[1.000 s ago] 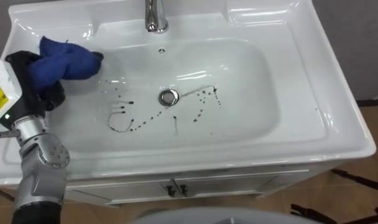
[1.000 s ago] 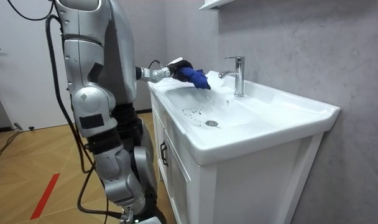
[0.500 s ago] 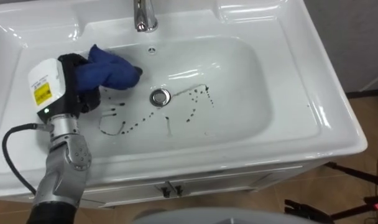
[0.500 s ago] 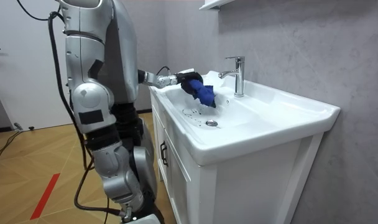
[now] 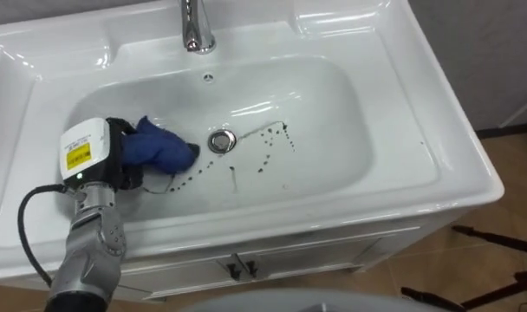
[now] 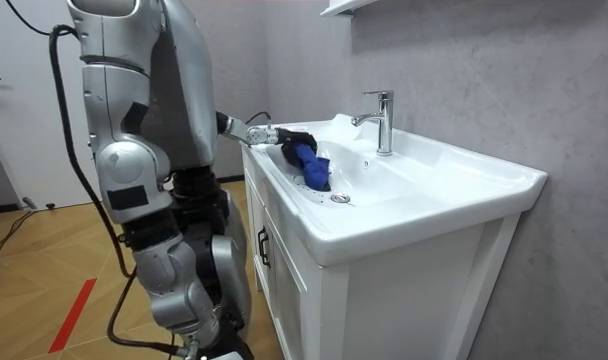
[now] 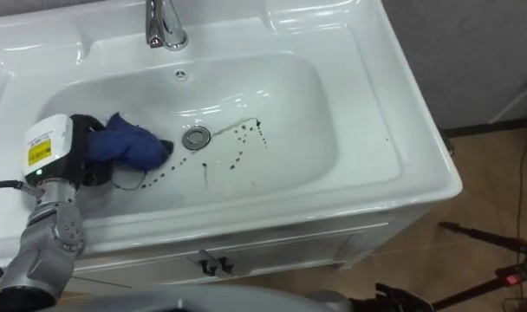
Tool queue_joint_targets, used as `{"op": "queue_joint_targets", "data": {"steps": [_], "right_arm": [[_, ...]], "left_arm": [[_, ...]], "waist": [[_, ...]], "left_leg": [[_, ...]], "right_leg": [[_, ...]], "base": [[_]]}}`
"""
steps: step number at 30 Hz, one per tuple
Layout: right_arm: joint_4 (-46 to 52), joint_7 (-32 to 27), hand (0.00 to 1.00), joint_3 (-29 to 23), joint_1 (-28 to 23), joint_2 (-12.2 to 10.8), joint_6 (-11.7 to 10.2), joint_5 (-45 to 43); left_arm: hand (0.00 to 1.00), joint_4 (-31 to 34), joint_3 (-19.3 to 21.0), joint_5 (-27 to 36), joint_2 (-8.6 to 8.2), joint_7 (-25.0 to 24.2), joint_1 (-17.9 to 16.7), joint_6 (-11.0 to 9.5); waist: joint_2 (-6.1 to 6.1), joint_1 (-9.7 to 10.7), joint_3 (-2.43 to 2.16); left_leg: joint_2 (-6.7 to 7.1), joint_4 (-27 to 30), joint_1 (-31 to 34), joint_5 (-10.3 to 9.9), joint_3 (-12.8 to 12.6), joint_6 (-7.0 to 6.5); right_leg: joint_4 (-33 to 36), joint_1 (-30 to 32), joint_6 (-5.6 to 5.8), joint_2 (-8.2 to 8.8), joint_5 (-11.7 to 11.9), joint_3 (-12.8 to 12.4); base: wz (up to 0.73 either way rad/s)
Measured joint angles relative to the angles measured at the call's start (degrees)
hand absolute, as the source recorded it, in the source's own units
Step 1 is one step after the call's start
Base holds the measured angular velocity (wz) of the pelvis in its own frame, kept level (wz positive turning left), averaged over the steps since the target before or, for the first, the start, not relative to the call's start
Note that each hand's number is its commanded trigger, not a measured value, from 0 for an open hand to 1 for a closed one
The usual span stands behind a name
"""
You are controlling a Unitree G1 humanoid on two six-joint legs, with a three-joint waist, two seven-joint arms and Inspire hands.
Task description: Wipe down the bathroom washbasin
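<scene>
A white basin (image 5: 393, 104) (image 7: 367, 104) (image 6: 454, 190) has dark marks (image 5: 268, 147) (image 7: 237, 139) scattered across its bottom, around the metal drain (image 5: 220, 140) (image 7: 195, 136). My left hand (image 5: 116, 156) (image 7: 86, 152) (image 6: 289, 138) is down inside the bowl at its left, shut on a blue cloth (image 5: 159, 149) (image 7: 129, 146) (image 6: 314, 170). The cloth lies on the bowl's floor just left of the drain, over the left end of the marks. In the room view I stand at the vanity's left end, leaning toward it.
A chrome tap (image 5: 194, 30) (image 7: 162, 26) (image 6: 381, 120) rises at the back of the basin. A white cabinet with small door knobs (image 5: 237, 267) (image 7: 207, 263) sits under the basin. Wooden floor (image 5: 506, 199) lies to the right.
My left hand has carried the blue cloth from the basin's left rim down into the bowl, to just left of the drain. The eye view has shifted.
</scene>
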State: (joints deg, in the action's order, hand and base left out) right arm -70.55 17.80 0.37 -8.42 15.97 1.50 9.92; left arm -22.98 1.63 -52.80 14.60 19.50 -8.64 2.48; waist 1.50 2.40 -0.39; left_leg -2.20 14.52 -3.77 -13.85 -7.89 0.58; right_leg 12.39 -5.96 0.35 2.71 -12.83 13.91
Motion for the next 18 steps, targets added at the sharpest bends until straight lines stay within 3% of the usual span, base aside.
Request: {"op": "queue_joint_targets", "data": {"steps": [6, 16, 18], "right_arm": [[1.15, -0.19, 0.00, -1.74, 0.41, 0.09, 2.81, -9.22], [1.75, -0.09, 0.00, -3.88, 0.02, 0.06, 7.37, -20.32], [1.78, -0.30, 0.00, -3.92, 0.09, 0.08, 8.07, -20.75]], "left_arm": [[1.00, -5.16, 0.59, -8.15, 0.70, -1.67, 0.48, 1.37], [1.00, -6.63, 0.41, -13.20, 0.70, -1.94, 0.70, 2.66], [1.00, -7.23, -0.80, -13.16, 0.66, -1.91, 1.55, 4.29]], "waist": [[0.28, -0.36, 0.03], [-0.17, 0.42, -0.22], [-0.18, 0.49, -0.22]], "left_leg": [[0.02, -1.37, -1.87, 0.48, -1.30, 0.30], [0.01, -1.80, -1.93, 0.62, -1.33, 0.47], [-0.03, -1.76, -2.01, 0.62, -1.40, 0.48]], "right_leg": [[0.23, -0.06, -0.20, -0.03, -0.42, -1.12], [0.27, -0.33, -0.31, -0.01, -0.59, -0.70], [0.20, -0.08, -0.31, -0.06, -0.59, -0.88]], "base": [[-0.12], [0.01], [0.00]]}}
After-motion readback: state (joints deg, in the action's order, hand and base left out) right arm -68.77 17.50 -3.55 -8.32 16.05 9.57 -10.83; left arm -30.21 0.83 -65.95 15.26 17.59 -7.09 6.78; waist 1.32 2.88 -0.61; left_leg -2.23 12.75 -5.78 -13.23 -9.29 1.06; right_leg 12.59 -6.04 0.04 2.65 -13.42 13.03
